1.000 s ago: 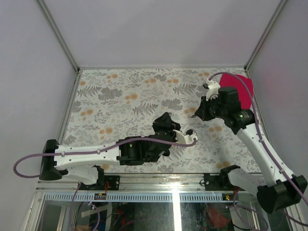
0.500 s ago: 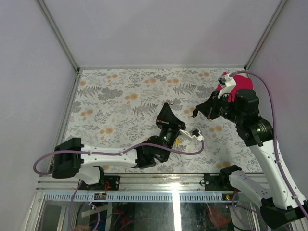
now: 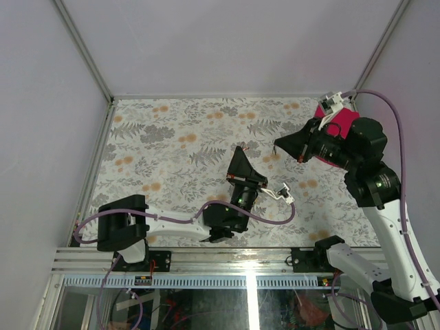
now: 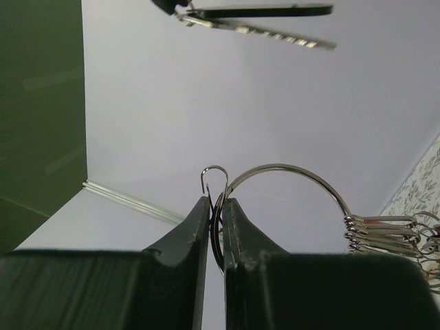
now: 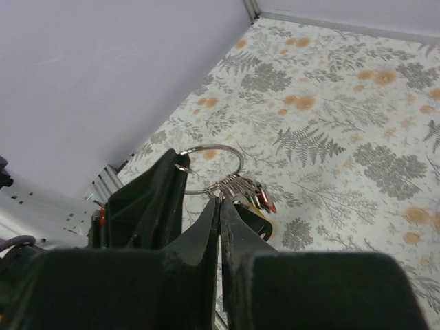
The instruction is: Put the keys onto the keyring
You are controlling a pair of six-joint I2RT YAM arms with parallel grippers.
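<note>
Left claw: pinched the large silver wire keyring, raised above mid-surface.
Right claw: pressed together, seemingly on a silver-bladed key.
Technique: key's hole should meet the ring's split end squarely.

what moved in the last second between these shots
The left arm folded in and swung the left gripper, shut on the keyring, up and a little farther back. The right arm rose and moved a little farther back, with the right gripper shut on a key. The floral table and the red object stayed put.
</note>
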